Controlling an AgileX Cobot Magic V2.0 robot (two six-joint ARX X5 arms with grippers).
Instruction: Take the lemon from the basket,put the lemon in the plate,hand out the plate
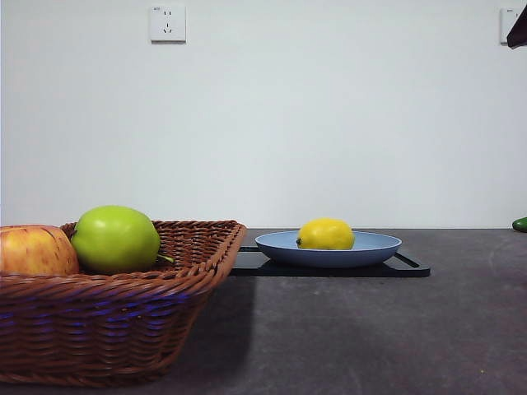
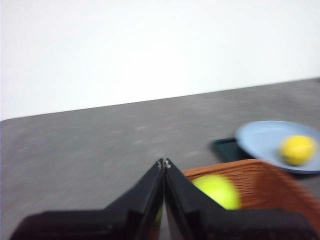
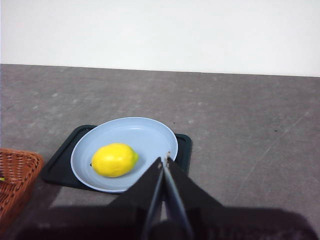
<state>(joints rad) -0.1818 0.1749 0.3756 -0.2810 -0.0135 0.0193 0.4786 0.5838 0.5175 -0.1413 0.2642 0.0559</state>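
Front view: lemon (image 1: 326, 234) in plate (image 1: 328, 248); 2 apples (image 1: 114, 239) in basket (image 1: 107, 325); both end effectors closed, empty.

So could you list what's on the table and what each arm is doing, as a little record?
lemon: lying in the plate
plate: light blue, on a black tray
basket: wicker, holds a green apple and a red-yellow apple
left end effector: shut, empty, above the basket
right end effector: shut, empty, held high, to the right of the plate
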